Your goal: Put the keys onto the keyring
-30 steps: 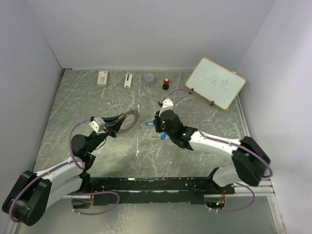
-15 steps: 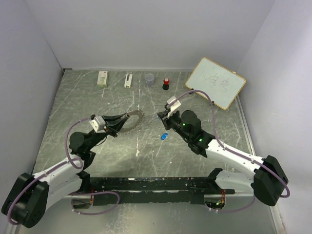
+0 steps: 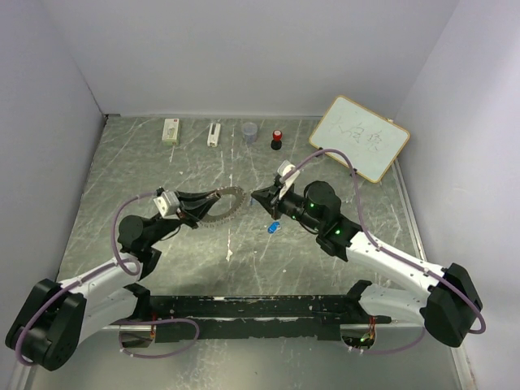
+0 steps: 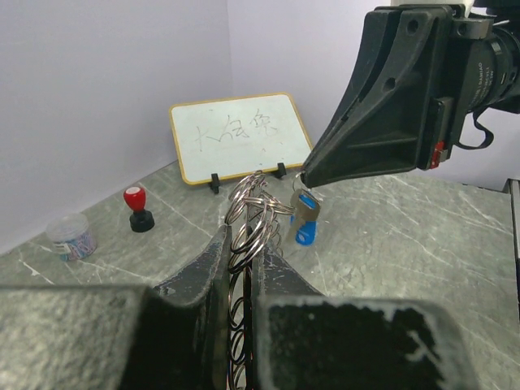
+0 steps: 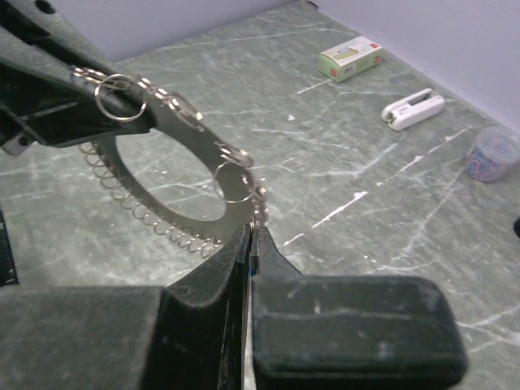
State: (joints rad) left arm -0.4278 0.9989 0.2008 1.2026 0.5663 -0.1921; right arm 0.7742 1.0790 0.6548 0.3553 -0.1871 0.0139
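From above, the left gripper (image 3: 213,197) is clamped on the rim of the round grey-brown metal keyring (image 3: 231,200), its fingers only slightly apart. It holds the ring clear of the table, probably so its fringe of small loops faces the right gripper (image 3: 258,197) just beside it. One small blue oval key (image 3: 273,228) lies on the table near the ring, on the right arm's side. In the left wrist view the ring (image 4: 253,199) stands edge-on between the fingers. The right gripper's closed tips (image 4: 304,180) pinch a tiny blue-and-grey key (image 4: 307,209) close beside the loops, apparently lining it up for threading. In the right wrist view the shut fingers hide that key and their tips are just short of the ring's (image 5: 193,136) fringe.
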